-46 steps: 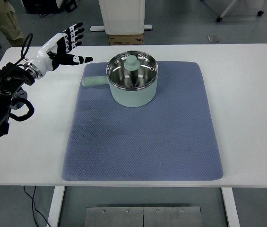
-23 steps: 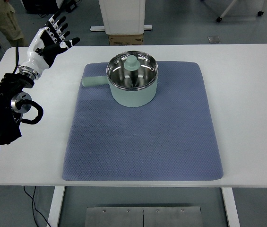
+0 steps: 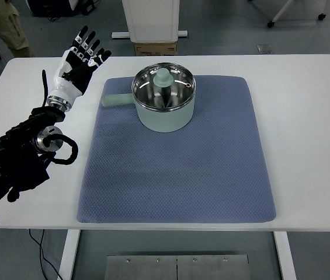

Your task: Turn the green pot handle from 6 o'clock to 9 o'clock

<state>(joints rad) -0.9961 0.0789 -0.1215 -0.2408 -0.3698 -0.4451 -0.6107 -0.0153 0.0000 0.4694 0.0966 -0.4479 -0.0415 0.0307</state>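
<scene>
Green pot point(image 3: 165, 108): stands on the far part of a blue mat point(image 3: 176, 154) laid over a white worktop point(image 3: 305, 116). Glass lid point(image 3: 163, 86) with green knob in place. Handle point(image 3: 115, 100) points to the picture's left, over the mat's edge.

Left hand point(image 3: 78, 64): raised above the worktop's far left corner, fingers spread, holding nothing (well clear of the handle). Nothing lies between them.

Surroundings: cardboard box point(image 3: 155, 48) and white cabinet base point(image 3: 151, 20) behind the worktop; a person's trouser leg point(image 3: 4, 23) at top left. No legible writing.
</scene>
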